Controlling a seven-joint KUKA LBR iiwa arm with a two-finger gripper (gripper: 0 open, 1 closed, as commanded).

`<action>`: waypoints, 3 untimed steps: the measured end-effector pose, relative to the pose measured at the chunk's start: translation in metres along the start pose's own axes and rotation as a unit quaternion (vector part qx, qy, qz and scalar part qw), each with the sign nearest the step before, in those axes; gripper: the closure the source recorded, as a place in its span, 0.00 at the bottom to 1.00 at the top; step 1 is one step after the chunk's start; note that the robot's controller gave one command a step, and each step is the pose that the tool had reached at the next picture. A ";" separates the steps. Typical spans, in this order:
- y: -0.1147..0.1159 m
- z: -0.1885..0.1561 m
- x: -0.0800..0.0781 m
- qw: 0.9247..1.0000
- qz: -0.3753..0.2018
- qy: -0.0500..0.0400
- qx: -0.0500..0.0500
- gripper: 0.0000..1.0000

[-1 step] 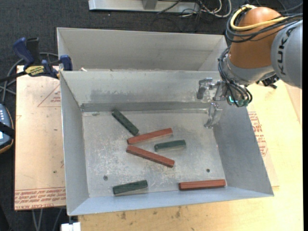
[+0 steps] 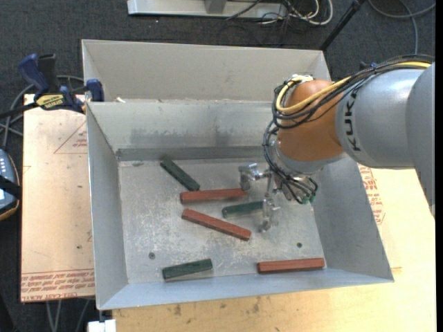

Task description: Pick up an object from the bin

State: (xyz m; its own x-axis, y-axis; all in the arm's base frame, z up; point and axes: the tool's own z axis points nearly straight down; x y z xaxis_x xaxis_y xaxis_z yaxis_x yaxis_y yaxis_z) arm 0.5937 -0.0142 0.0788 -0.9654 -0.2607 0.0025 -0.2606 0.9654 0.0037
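Note:
My gripper (image 2: 257, 199) is low over the middle-right of the bin floor, open, with one finger (image 2: 247, 178) toward the back and the other (image 2: 266, 220) toward the front. A short green bar (image 2: 239, 209) lies flat with its right end between the two fingers. Just behind it a red-brown bar (image 2: 211, 196) lies flat, its right end close to the rear finger. Another red-brown bar (image 2: 216, 224) lies slanted in front of the green one, its right end near the front finger.
A dark green bar (image 2: 180, 174) lies slanted at the back left. Another dark green bar (image 2: 187, 270) rests near the front wall, and a red-brown bar (image 2: 291, 265) at the front right. The arm with its orange cover hangs over the bin's right side.

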 end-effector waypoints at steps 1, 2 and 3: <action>0.001 0.008 -0.052 0.984 -0.176 -0.004 0.002 0.00; 0.001 0.007 -0.052 0.985 -0.175 -0.004 0.002 1.00; 0.068 -0.134 -0.056 0.886 -0.463 -0.004 0.004 1.00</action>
